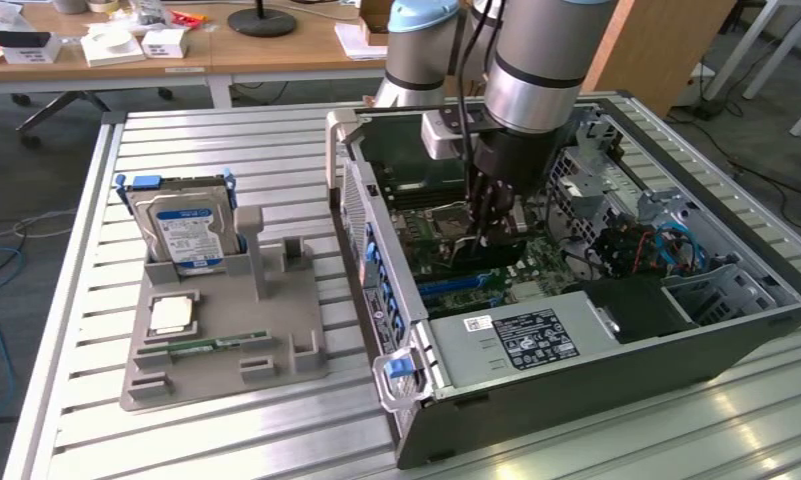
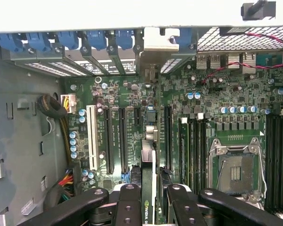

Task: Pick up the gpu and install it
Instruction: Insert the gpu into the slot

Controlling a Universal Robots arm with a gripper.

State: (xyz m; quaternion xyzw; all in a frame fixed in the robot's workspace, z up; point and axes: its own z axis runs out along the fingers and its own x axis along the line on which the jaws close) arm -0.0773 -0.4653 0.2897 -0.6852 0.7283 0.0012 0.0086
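Gripper [image 2: 153,192] around edge-on gpu [image 2: 147,209] over motherboard slots [image 2: 108,141], blue latches [image 2: 96,40] beyond

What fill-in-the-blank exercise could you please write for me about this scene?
1. The gripper is shut on the ____, seen edge-on between its fingers.
2. It holds the card over the green ____ inside the computer case.
3. On the grey holder, the ____ with the blue-white label stands upright.
4. The processor socket is ____.
Missing words: gpu; motherboard; hard drive; empty.
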